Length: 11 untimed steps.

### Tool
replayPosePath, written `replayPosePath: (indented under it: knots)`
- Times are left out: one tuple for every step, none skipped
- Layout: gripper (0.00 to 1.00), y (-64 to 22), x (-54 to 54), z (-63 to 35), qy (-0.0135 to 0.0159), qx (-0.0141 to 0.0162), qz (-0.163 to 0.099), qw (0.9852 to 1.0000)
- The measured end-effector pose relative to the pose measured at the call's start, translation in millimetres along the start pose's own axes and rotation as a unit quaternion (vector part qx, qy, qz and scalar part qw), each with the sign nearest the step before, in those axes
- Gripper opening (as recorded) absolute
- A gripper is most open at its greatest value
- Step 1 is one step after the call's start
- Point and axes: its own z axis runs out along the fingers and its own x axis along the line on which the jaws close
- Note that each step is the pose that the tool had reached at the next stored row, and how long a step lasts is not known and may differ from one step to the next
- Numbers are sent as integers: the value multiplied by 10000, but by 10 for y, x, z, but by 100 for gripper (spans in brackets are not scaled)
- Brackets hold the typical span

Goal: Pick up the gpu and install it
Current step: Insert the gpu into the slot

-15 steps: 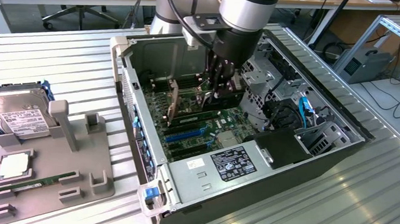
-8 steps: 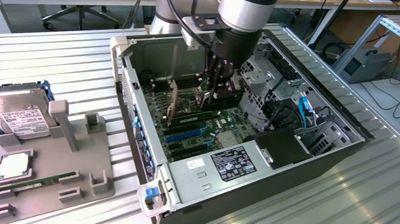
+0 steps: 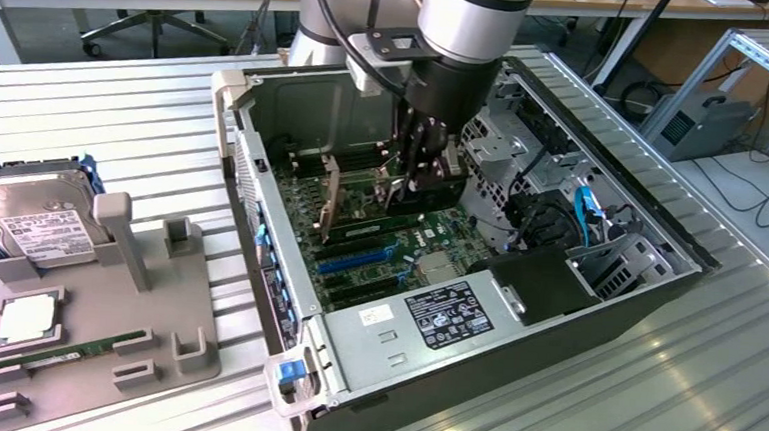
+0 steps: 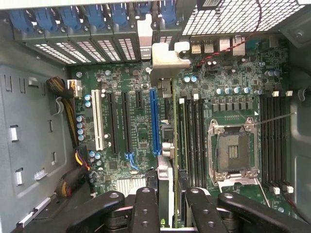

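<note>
Arm is down inside the open PC case (image 3: 248, 157), centre of the exterior frame. Gripper (image 3: 411, 182) sits just above the motherboard (image 3: 397, 241), jaws pinched on the gpu (image 3: 332, 197), which stands on edge in there.

Wrist view: black fingers (image 4: 146, 208) along the bottom edge, closed on the gpu's (image 4: 164, 179) top edge. Card runs straight up the middle of the frame, silver bracket (image 4: 167, 60) at the far end against the rear slot openings. It lines up beside the blue slot (image 4: 155, 121); can't tell if it's fully seated.

What's in the case:
- motherboard (image 4: 136, 131) with a white slot (image 4: 99, 119) and black slots left of centre
- empty CPU socket (image 4: 233, 150) right of centre, RAM slots either side
- blue slot clips (image 4: 73, 19) across the top
- cable bundle (image 4: 63, 92) at left
- power supply (image 3: 453, 315) with label, lower centre of the exterior frame
- drive cage (image 3: 496, 147) and blue cable (image 3: 583, 213) at the exterior view's right

Grey tray (image 3: 97, 328) sits at lower left of the exterior frame, just beside the case. In it: hard drive (image 3: 36, 224) leaning at the top, CPU (image 3: 28, 319) in the middle pocket, green RAM stick (image 3: 69, 351) lying below that. Other tray pockets hold nothing.

Everything's on a slatted metal table (image 3: 694, 395).
</note>
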Motion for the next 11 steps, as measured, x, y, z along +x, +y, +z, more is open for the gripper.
replayPosePath:
  knots:
    - [27,0,3,2,0,0,0,10000]
    - [27,-1,5,3,0,0,-1,10000]
    - [27,-1,9,5,1,0,-1,10000]
    - [27,-1,13,8,1,0,-1,10000]
    - [27,-1,16,10,0,0,-1,10000]
    - [27,-1,19,12,0,0,-1,10000]
    - [27,-1,22,14,0,0,-1,10000]
    - [27,-1,24,16,0,0,-1,10000]
    - [27,-2,27,17,0,0,-1,10000]
    - [27,-2,29,19,0,0,-1,10000]
    - [27,-2,32,21,0,0,-1,10000]
